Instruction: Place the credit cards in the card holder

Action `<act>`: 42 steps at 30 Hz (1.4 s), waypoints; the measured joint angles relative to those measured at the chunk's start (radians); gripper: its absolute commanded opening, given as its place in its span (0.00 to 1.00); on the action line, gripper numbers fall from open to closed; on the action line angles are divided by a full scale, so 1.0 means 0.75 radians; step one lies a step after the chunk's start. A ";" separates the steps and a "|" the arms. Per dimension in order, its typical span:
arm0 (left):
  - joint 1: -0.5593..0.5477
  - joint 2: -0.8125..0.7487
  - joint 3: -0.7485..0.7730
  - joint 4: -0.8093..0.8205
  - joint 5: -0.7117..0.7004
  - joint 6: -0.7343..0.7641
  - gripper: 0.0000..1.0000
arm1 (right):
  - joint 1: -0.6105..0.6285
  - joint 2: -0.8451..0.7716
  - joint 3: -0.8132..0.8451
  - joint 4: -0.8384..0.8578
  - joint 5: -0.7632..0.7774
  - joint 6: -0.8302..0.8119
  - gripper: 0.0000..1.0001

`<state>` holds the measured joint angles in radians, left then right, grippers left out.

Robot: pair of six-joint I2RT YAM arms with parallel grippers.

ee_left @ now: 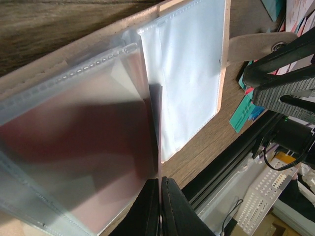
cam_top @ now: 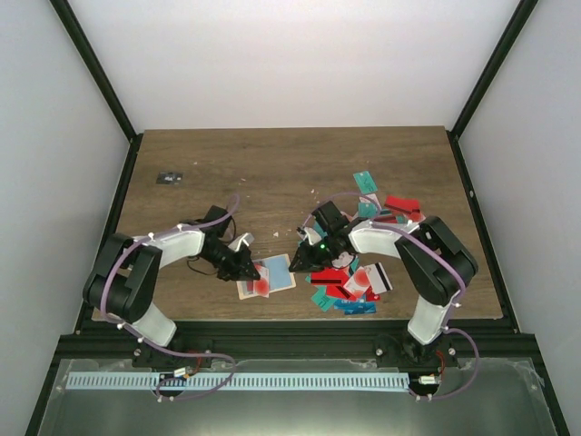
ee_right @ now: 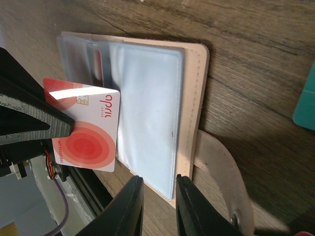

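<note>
The left hand (ee_left: 161,206) pinches a credit card (ee_left: 159,132) edge-on over the open card holder (ee_left: 187,73).

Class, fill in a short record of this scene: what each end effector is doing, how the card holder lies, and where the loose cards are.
left end effector: shut on a white card with a red circle, held over the holder's sleeves
right end effector: jaws apart astride the holder's edge; no grip visible
card holder: open, clear sleeves up, snap tab out
loose cards: red, teal and blue pile by the right arm
other: small dark object, far left
</note>
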<state>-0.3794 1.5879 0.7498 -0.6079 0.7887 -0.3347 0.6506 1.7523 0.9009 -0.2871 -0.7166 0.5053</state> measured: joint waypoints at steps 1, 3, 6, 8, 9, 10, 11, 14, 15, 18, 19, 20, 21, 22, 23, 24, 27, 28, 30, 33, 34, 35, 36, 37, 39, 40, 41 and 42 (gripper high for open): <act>0.000 0.006 0.003 0.000 0.001 0.001 0.04 | 0.000 0.006 0.000 0.000 0.001 -0.001 0.20; 0.000 0.013 0.003 0.000 0.001 0.003 0.04 | 0.000 0.016 -0.001 0.000 0.001 -0.003 0.19; 0.000 0.017 0.004 0.000 0.002 0.005 0.04 | 0.000 0.038 -0.001 -0.001 0.004 -0.014 0.17; 0.000 0.021 0.006 0.001 0.002 0.007 0.04 | 0.000 0.054 -0.001 -0.001 0.009 -0.022 0.16; 0.000 0.024 0.008 0.000 0.002 0.008 0.04 | 0.000 0.065 -0.001 -0.002 0.011 -0.024 0.15; 0.000 0.030 0.011 0.001 0.003 0.009 0.04 | 0.000 0.074 -0.001 -0.002 0.013 -0.026 0.15; 0.000 0.035 0.014 0.001 0.004 0.010 0.04 | 0.000 0.081 -0.001 -0.003 0.009 -0.028 0.14; 0.000 0.043 0.018 0.001 0.009 0.010 0.04 | 0.000 0.085 -0.001 -0.001 0.006 -0.033 0.14; 0.000 0.043 0.020 0.002 0.009 0.010 0.04 | 0.000 0.086 -0.001 0.000 0.004 -0.035 0.13; 0.000 0.044 0.023 0.007 0.010 0.009 0.04 | 0.000 0.090 -0.001 0.004 0.001 -0.038 0.13; 0.000 0.044 0.023 0.011 0.010 0.009 0.04 | 0.000 0.090 -0.001 0.004 -0.001 -0.040 0.13; 0.000 0.046 0.023 0.016 0.011 0.008 0.04 | 0.000 0.091 -0.001 0.005 -0.002 -0.042 0.13; 0.000 0.049 0.025 0.019 0.012 0.008 0.04 | 0.000 0.091 -0.001 0.005 -0.003 -0.045 0.13; 0.000 0.054 0.026 0.027 0.013 0.007 0.04 | -0.001 0.091 -0.001 0.005 -0.004 -0.046 0.13; 0.000 0.058 0.028 0.034 0.015 0.007 0.04 | 0.000 0.091 -0.002 0.005 -0.005 -0.048 0.13; 0.000 0.061 0.028 0.043 0.018 0.006 0.04 | -0.001 0.092 -0.003 0.006 -0.006 -0.050 0.12; -0.001 0.065 0.028 0.072 0.026 0.002 0.04 | -0.001 0.093 -0.006 0.009 -0.010 -0.055 0.11; 0.000 0.067 0.028 0.082 0.027 -0.001 0.04 | -0.001 0.094 -0.007 0.010 -0.011 -0.056 0.11; 0.000 0.075 0.028 0.104 0.029 -0.002 0.04 | 0.000 0.094 -0.009 0.010 -0.015 -0.059 0.11; 0.000 0.084 0.027 0.127 0.035 -0.004 0.04 | -0.001 0.094 -0.009 0.010 -0.016 -0.061 0.10; 0.000 0.085 0.027 0.135 0.037 -0.006 0.04 | -0.001 0.094 -0.009 0.011 -0.016 -0.062 0.10; 0.000 0.086 0.027 0.145 0.037 -0.008 0.04 | -0.001 0.095 -0.009 0.011 -0.016 -0.063 0.10; 0.000 0.086 0.026 0.154 0.038 -0.009 0.04 | -0.001 0.095 -0.009 0.010 -0.016 -0.065 0.10; 0.000 0.086 0.024 0.160 0.038 -0.011 0.04 | -0.001 0.095 -0.009 0.010 -0.016 -0.066 0.10; 0.000 0.086 0.018 0.172 0.038 -0.017 0.04 | -0.001 0.095 -0.009 0.010 -0.016 -0.070 0.10; 0.000 0.086 0.017 0.177 0.037 -0.019 0.04 | -0.001 0.096 -0.009 0.010 -0.016 -0.071 0.10; 0.000 0.086 0.016 0.180 0.037 -0.024 0.04 | -0.001 0.096 -0.009 0.010 -0.017 -0.072 0.09; 0.000 0.086 0.016 0.181 0.036 -0.027 0.04 | -0.001 0.096 -0.009 0.010 -0.017 -0.074 0.09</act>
<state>-0.3794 1.6527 0.7620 -0.4725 0.8158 -0.3550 0.6498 1.8244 0.8940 -0.2794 -0.7296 0.4500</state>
